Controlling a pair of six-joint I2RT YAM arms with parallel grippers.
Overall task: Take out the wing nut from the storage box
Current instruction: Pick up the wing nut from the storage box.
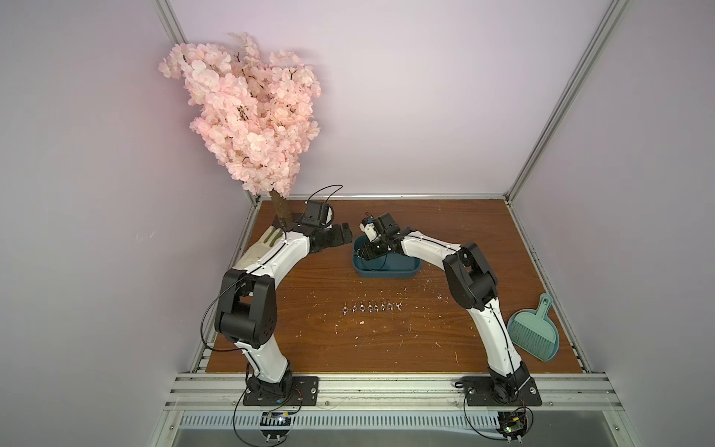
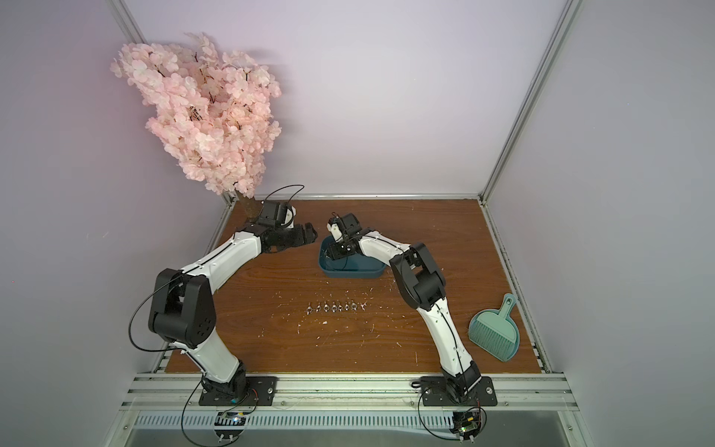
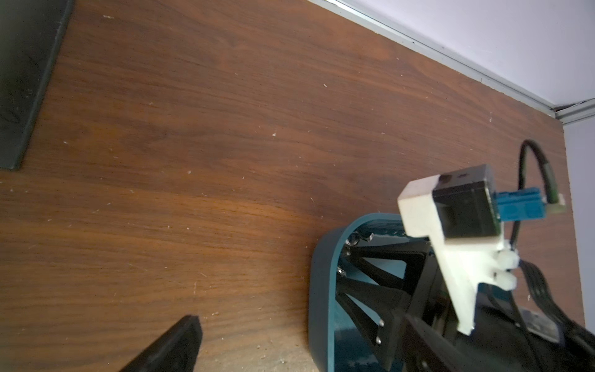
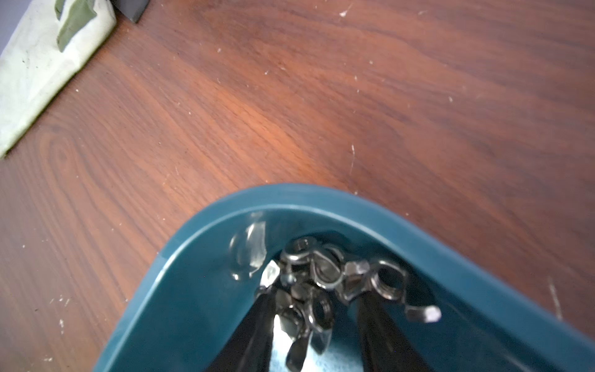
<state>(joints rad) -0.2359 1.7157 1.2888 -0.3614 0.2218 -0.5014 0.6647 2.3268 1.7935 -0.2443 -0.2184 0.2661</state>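
Observation:
The dark teal storage box [image 1: 387, 274] [image 2: 353, 274] stands at the table's middle back. My right gripper [image 1: 363, 253] [image 2: 332, 253] reaches down into its left end. In the right wrist view a heap of metal wing nuts [image 4: 325, 273] lies in the box's rounded corner [image 4: 322, 196]. The right gripper [image 4: 315, 304] is open, its dark fingers either side of one wing nut [image 4: 309, 325], which touches one finger; a gap shows beside the other. My left gripper [image 1: 345, 231] [image 2: 309, 231] [image 3: 297, 335] hangs wide open and empty just left of the box [image 3: 317, 290].
A row of several wing nuts [image 1: 371, 307] [image 2: 336, 307] lies on the table in front of the box. A mint dustpan with brush [image 1: 534, 334] [image 2: 495, 331] sits at the right edge. A pink blossom tree [image 1: 247, 116] stands in the back left corner, with a pale cloth [image 4: 42, 64] near it.

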